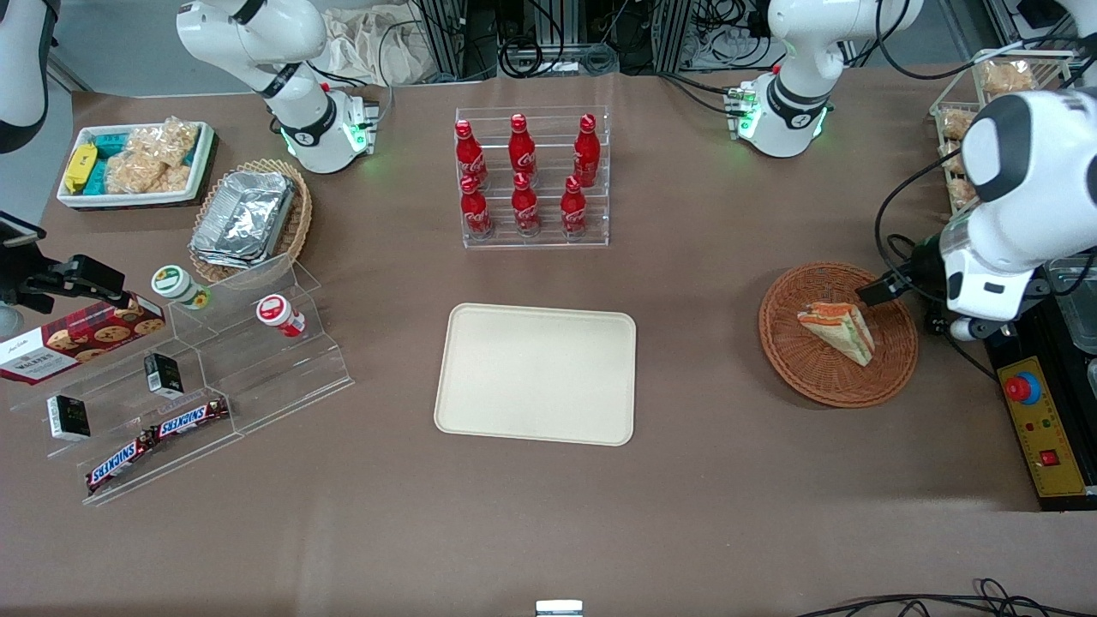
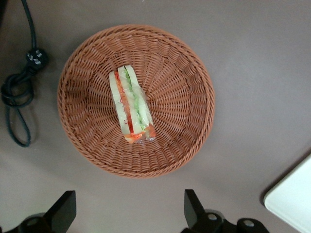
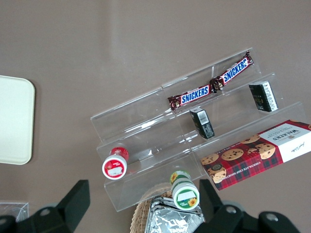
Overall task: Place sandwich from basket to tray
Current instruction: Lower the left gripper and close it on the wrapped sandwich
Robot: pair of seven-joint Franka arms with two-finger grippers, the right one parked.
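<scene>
hand (image 2: 127, 213) is hovering open, empty, above the basket (image 2: 194, 73) edge. sandwich (image 2: 132, 104) is lying mid-basket below it (filling edge up). i'd be straddling the bread faces, then descending; tray (image 1: 480, 411) is waiting bare.

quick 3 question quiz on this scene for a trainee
1. True or false: the sandwich lies in the basket.
2. The tray holds: A) the sandwich B) a bottle C) nothing.
3. Fill in: the gripper hangs above the table beside the basket, its fingers ____.

Key: 1 true. 2 C. 3 open.
</scene>
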